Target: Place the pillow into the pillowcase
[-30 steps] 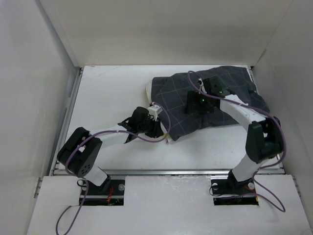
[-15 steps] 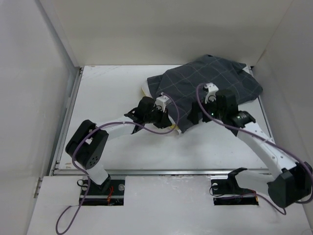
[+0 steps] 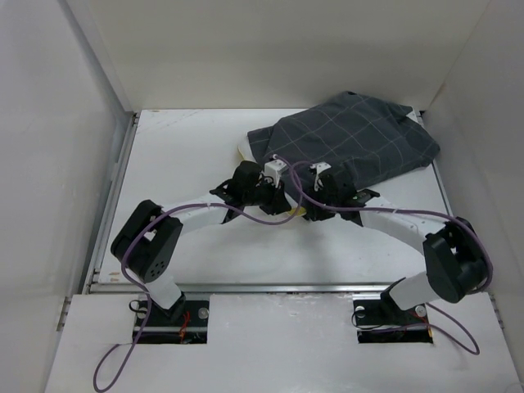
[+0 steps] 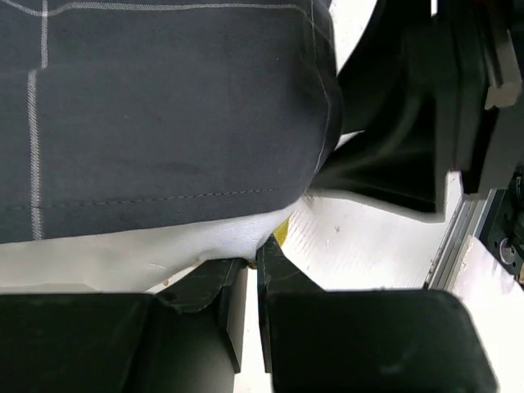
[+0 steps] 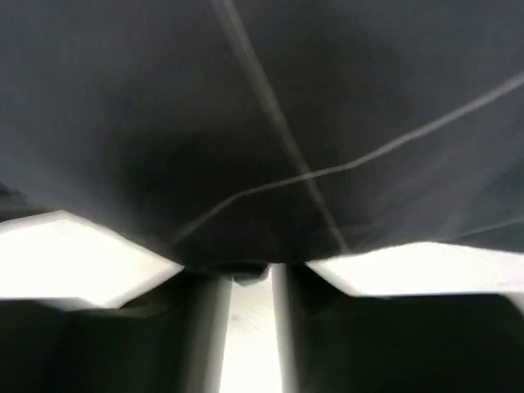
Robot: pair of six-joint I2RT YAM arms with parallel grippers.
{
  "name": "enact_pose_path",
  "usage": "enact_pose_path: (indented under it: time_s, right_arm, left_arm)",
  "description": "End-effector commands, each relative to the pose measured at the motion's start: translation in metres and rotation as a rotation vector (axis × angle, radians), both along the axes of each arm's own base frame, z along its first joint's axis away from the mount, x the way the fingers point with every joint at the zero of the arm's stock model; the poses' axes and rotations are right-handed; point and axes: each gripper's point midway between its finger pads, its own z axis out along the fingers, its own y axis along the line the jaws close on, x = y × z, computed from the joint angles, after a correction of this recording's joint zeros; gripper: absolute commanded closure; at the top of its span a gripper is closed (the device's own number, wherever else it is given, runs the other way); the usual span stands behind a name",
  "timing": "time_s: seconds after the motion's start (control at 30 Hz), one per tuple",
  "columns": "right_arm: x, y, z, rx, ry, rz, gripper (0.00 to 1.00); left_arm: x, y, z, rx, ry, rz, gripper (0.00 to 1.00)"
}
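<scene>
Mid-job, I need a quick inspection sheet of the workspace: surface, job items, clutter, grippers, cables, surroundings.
Surface: white table, no spills seen.
Job's things: the pillowcase lies at the far right and covers most of the pillow; only a white strip and a bit of yellow band show at its near hem.
Clutter: nothing seen.
Grippers: left gripper has its jaws nearly together at the pillow's white edge and seems to pinch it; right gripper, close beside it, is closing on the pillowcase hem.
Cables: purple cables loop loosely off both wrists near the hem; no snag visible.
Surroundings: white walls on three sides.
</scene>
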Motion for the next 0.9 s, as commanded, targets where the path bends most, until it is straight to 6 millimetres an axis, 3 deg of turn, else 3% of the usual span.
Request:
enact_pose_path:
  time_s: [0.0, 0.07, 0.1, 0.13, 0.17, 0.23, 0.33, 0.37, 0.43, 0.47, 0.5, 0.53, 0.57, 0.6, 0.67, 0.77, 0.8, 0.87]
  right_arm:
    - [0.048, 0.003, 0.046, 0.03, -0.211, -0.145, 0.74]
    - [0.048, 0.002, 0.054, 0.035, -0.234, -0.137, 0.8]
    - [0.048, 0.001, 0.053, 0.027, -0.239, -0.128, 0.86]
    - [0.049, 0.007, 0.063, 0.055, -0.248, -0.112, 0.99]
    - [0.042, 0.005, 0.058, 0.035, -0.217, -0.09, 1.0]
    - [0.03, 0.014, 0.071, 0.043, -0.223, -0.013, 1.0]
    - [-0.004, 0.04, 0.092, 0.078, -0.193, 0.16, 1.0]
    - [-0.021, 0.061, 0.105, 0.129, -0.179, 0.271, 1.0]
    - [-0.049, 0.077, 0.126, 0.19, -0.167, 0.427, 1.0]
    - [-0.081, 0.098, 0.14, 0.289, -0.127, 0.59, 1.0]
    - [-0.094, 0.106, 0.163, 0.339, -0.15, 0.676, 1.0]
    - [-0.099, 0.108, 0.174, 0.337, -0.178, 0.697, 1.0]
    - [-0.097, 0.108, 0.178, 0.299, -0.209, 0.701, 1.0]
    - [-0.094, 0.106, 0.187, 0.283, -0.241, 0.708, 1.0]
    - [-0.096, 0.107, 0.194, 0.283, -0.271, 0.751, 1.0]
    - [-0.096, 0.109, 0.204, 0.299, -0.288, 0.76, 1.0]
    - [-0.093, 0.11, 0.2, 0.289, -0.283, 0.753, 0.98]
    - [-0.092, 0.108, 0.198, 0.275, -0.278, 0.742, 0.85]
  left_arm:
    - [0.021, -0.017, 0.056, -0.12, -0.161, -0.005, 1.0]
    - [0.023, -0.016, 0.055, -0.117, -0.163, 0.003, 1.0]
    - [0.023, -0.016, 0.055, -0.117, -0.163, 0.003, 1.0]
    - [0.025, -0.016, 0.057, -0.121, -0.166, 0.017, 1.0]
    - [0.027, -0.016, 0.057, -0.118, -0.169, 0.026, 1.0]
    - [0.033, -0.021, 0.066, -0.147, -0.185, 0.032, 1.0]
    - [0.04, -0.031, 0.072, -0.195, -0.172, 0.04, 1.0]
    - [0.046, -0.037, 0.083, -0.239, -0.195, 0.047, 1.0]
    - [0.051, -0.049, 0.093, -0.309, -0.182, 0.035, 1.0]
    - [0.058, -0.054, 0.106, -0.359, -0.209, 0.051, 1.0]
    - [0.058, -0.062, 0.11, -0.383, -0.21, 0.043, 1.0]
    - [0.065, -0.066, 0.101, -0.387, -0.186, 0.059, 1.0]
    - [0.07, -0.075, 0.112, -0.421, -0.202, 0.067, 1.0]
    - [0.074, -0.078, 0.11, -0.429, -0.194, 0.069, 1.0]
    - [0.08, -0.083, 0.097, -0.447, -0.135, 0.098, 1.0]
    - [0.082, -0.085, 0.087, -0.436, -0.108, 0.104, 0.85]
    - [0.078, -0.082, 0.075, -0.414, -0.085, 0.108, 0.62]
    - [0.071, -0.072, 0.075, -0.404, -0.072, 0.109, 0.31]
